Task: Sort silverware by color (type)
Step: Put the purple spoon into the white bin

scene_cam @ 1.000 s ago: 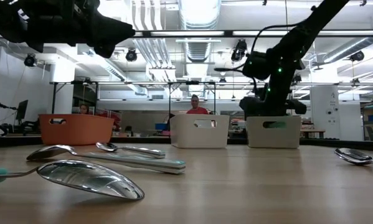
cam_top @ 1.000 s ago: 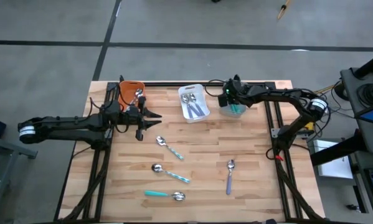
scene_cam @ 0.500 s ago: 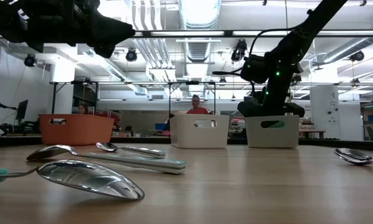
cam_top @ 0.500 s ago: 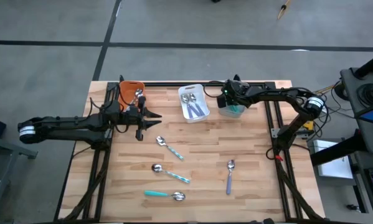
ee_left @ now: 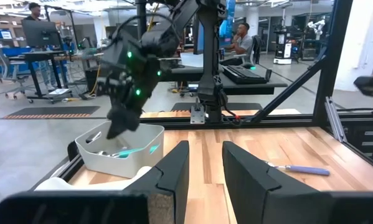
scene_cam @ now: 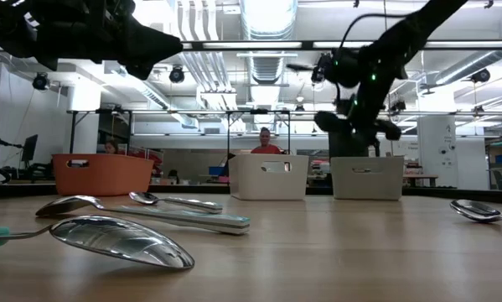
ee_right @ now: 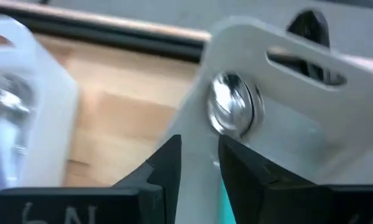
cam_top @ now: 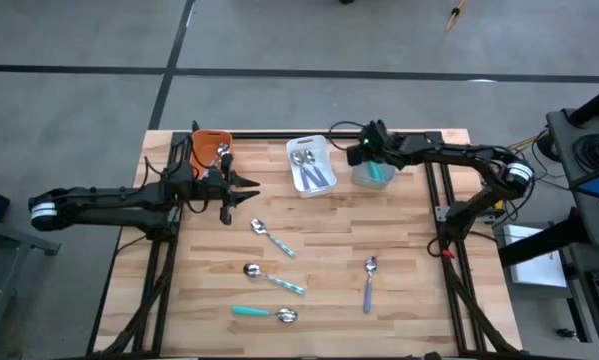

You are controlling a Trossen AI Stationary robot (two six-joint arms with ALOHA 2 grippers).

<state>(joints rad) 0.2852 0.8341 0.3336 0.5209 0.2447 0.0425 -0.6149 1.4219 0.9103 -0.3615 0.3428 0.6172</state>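
Loose silverware lies flat on the wooden table: two pale teal-striped spoons [cam_top: 272, 239] [cam_top: 275, 279], a teal spoon [cam_top: 264, 313] and a lavender spoon [cam_top: 369, 283]. My right gripper [cam_top: 364, 158] hovers open above the grey bin [cam_top: 375, 175]. In the right wrist view its fingers [ee_right: 198, 162] frame that bin's rim, and a teal-handled spoon [ee_right: 231, 111] lies inside. My left gripper [cam_top: 251, 192] hangs open over the table beside the orange bin [cam_top: 209, 148], above and clear of the spoons, with nothing between its fingers [ee_left: 205, 180].
The white bin [cam_top: 311, 165] between the orange and grey bins holds lavender-handled spoons. All three bins stand along the table's far edge. Bare wood shows between the loose spoons and along the near edge. A person sits in the room beyond the table [scene_cam: 263, 143].
My right gripper has risen out of the grey bin and moved a little toward the table's left, and now hangs above the bin's rim. The loose spoons have not moved.
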